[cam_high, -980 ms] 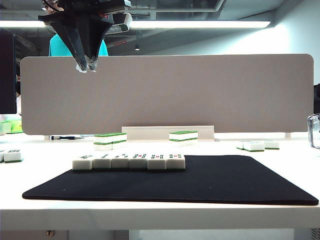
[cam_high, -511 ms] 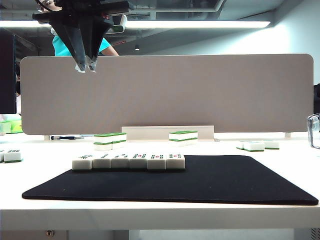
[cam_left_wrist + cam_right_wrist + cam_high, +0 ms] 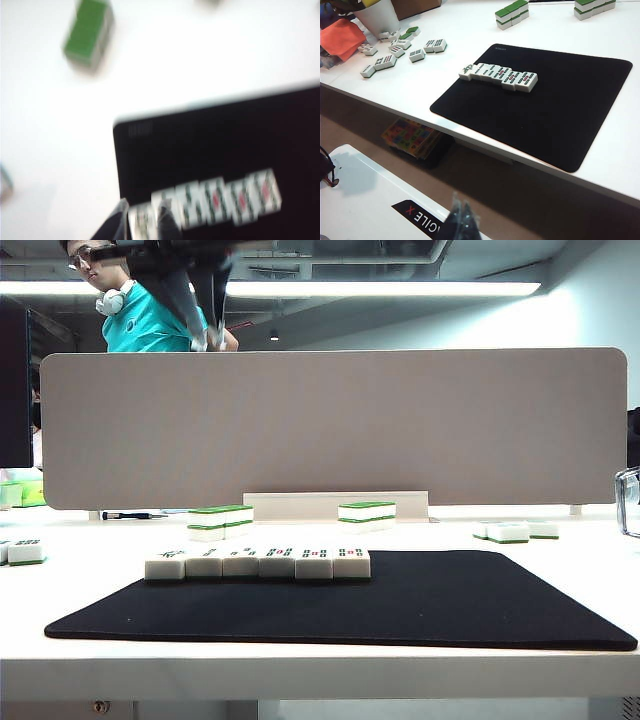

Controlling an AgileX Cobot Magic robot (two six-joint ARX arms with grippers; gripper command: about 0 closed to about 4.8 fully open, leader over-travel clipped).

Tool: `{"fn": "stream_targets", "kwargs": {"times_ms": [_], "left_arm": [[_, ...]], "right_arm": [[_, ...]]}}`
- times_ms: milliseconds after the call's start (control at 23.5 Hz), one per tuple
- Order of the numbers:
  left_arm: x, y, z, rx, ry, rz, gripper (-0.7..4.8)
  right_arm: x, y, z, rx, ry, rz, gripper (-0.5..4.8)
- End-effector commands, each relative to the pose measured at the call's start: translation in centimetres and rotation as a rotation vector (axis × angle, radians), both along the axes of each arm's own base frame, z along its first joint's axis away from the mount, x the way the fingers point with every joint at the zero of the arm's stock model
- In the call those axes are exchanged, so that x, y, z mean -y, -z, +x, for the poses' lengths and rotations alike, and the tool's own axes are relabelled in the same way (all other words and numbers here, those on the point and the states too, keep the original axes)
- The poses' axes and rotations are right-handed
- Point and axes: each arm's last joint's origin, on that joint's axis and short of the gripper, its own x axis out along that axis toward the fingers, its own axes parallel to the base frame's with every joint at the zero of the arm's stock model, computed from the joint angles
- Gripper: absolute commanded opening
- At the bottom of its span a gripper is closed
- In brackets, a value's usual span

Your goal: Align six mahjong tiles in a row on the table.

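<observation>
Six mahjong tiles [image 3: 258,563] in one row, faces up, touching, row running left to right on left part of black mat [image 3: 400,605]. White counter [image 3: 560,550], grey panel [image 3: 330,425] behind. Left gripper [image 3: 207,338] upper left, jaws nearly closed, empty. Right gripper [image 3: 461,212] high, off counter, jaws look closed, empty.
</observation>
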Motion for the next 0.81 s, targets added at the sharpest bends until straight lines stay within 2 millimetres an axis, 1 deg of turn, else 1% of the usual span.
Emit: {"fn": "stream_targets", "kwargs": {"times_ms": [43, 85, 128, 213, 341, 426, 469, 554, 639, 724, 767, 809], "left_arm": [[-0.9, -0.2, -0.8, 0.22, 0.053, -0.024, 0.79], [-1.3, 0.0, -1.2, 0.267, 0.058, -0.029, 0.79], [-2.4, 0.7, -2.3, 0.364, 0.058, -0.047, 0.79], [-4.6, 2.2, -3.7, 0.45, 0.016, -0.079, 0.79], [-7.1, 4.5, -5.5, 0.485, -0.045, -0.081, 0.79], [-9.5, 6.8, -7.1, 0.487, -0.108, -0.064, 0.79], [-10.7, 8.3, -8.1, 0.496, -0.143, -0.058, 0.79], [-11.8, 9.8, -9.1, 0.515, -0.18, -0.055, 0.79], [-13.0, 11.6, -10.5, 0.548, -0.223, -0.055, 0.79], [-13.9, 12.9, -11.7, 0.575, -0.257, -0.054, 0.79], [-14.6, 14.2, -12.8, 0.602, -0.284, -0.054, 0.79], [-15.0, 15.0, -13.5, 0.625, -0.3, -0.056, 0.79]], "right_arm": [[0.0, -0.1, -0.3, 0.024, -0.002, 0.002, -0.01], [0.0, -0.1, -0.3, 0.024, -0.002, 0.002, -0.01], [0.0, 0.0, -0.3, 0.024, -0.003, 0.002, -0.01], [0.0, -0.1, -0.3, 0.024, -0.002, 0.002, -0.01], [0.0, 0.0, -0.3, 0.024, -0.003, 0.002, -0.01], [0.0, 0.0, -0.3, 0.024, -0.003, 0.001, -0.01], [0.0, 0.0, -0.3, 0.024, -0.002, 0.001, -0.01], [0.0, 0.0, -0.3, 0.024, -0.003, 0.001, -0.01], [0.0, 0.0, -0.3, 0.024, -0.003, 0.002, -0.01], [0.0, 0.0, -0.3, 0.024, -0.003, 0.001, -0.01], [0.0, -0.1, -0.3, 0.024, -0.003, 0.002, -0.01], [0.0, 0.0, -0.3, 0.024, -0.003, 0.001, -0.01]]}}
